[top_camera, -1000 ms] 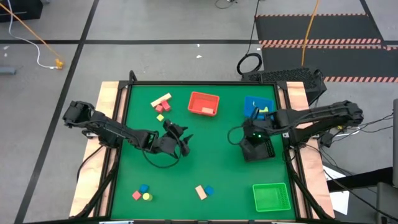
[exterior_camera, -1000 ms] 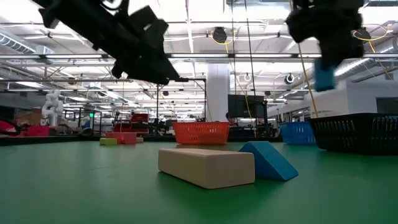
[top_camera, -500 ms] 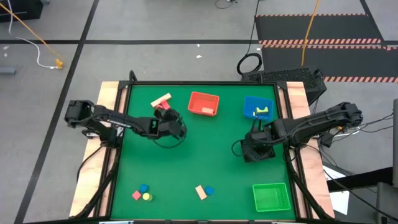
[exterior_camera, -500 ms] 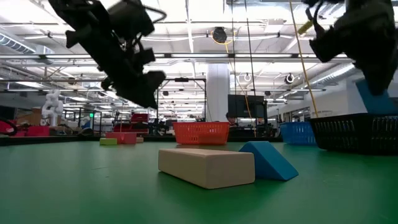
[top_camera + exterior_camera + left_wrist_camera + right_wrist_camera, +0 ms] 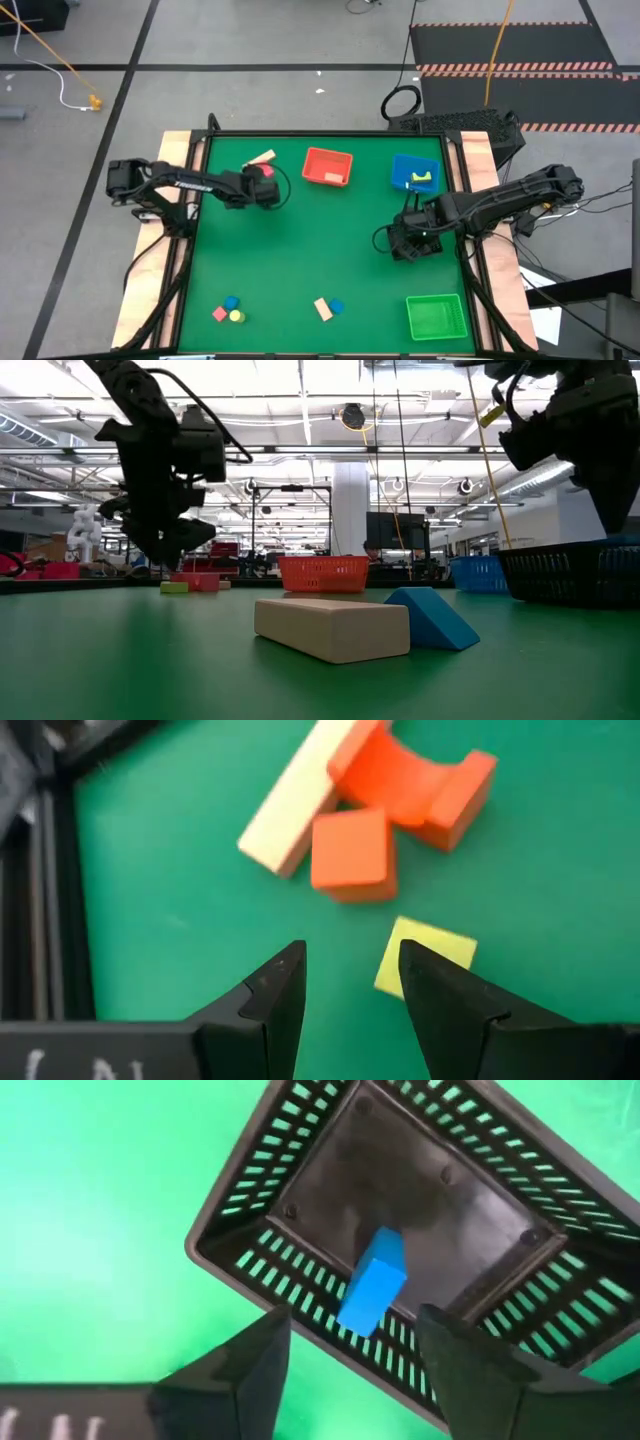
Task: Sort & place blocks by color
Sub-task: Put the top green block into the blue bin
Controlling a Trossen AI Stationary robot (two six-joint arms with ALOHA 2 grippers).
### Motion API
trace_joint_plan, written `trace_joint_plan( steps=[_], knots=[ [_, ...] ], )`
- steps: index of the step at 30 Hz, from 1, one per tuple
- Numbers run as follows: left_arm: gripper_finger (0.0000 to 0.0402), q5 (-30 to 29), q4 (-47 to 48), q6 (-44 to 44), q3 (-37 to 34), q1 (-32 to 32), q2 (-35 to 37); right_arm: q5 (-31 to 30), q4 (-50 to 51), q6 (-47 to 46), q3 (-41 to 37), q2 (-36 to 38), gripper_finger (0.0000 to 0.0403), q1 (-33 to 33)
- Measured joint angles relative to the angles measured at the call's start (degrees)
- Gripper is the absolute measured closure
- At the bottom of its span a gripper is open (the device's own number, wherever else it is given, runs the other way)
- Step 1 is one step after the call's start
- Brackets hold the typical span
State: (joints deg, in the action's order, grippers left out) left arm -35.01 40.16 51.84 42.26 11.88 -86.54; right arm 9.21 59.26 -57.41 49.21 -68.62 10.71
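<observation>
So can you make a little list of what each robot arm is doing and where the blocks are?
left pincer: open, above yellow block near red cube, red arch, wood bar
right pincer: open, over black tray
blue block: just beyond the right pincer, over the black tray
red tray: far middle
blue tray: far right
green tray: near right

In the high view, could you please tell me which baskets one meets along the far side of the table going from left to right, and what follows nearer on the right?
Red basket → blue basket → then, nearer on the right, the right gripper over a dark basket, → green basket.
</observation>
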Motion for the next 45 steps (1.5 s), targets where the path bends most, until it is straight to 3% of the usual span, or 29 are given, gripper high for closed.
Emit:
trace_joint_plan(
  steps=[3,12,22,32,36,41,45],
  knots=[
    [0.0240,4.5,-1.1,0.2,-0.6,1.6,0.0,-0.1,-1.4,0.0,0.0,0.0,0.0177,-0.3],
    [0.0217,8.1,-9.4,-4.4,-0.9,2.8,0.0,0.0,-4.2,1.7,0.0,0.0,0.0170,-0.3],
    [0.0160,8.0,-9.9,-5.0,-0.9,4.3,-0.1,0.0,-5.7,1.7,0.0,0.0,0.0170,-0.3],
    [0.0156,10.7,-10.3,-3.9,-0.6,5.4,-6.9,0.1,-7.5,1.8,0.0,0.0,0.0170,-0.3],
    [0.0185,10.8,-10.5,-3.3,-0.6,5.0,-7.2,0.1,-7.8,2.5,0.0,0.0,0.0170,-0.3],
    [0.0271,10.7,-10.1,-3.9,-0.7,4.2,-7.0,0.1,-7.9,2.6,0.0,0.0,0.0170,-0.3],
    [0.0270,10.7,-10.0,-3.7,-0.6,3.2,-6.9,0.6,-9.2,2.1,0.0,0.0,0.0170,-0.3]
  ],
)
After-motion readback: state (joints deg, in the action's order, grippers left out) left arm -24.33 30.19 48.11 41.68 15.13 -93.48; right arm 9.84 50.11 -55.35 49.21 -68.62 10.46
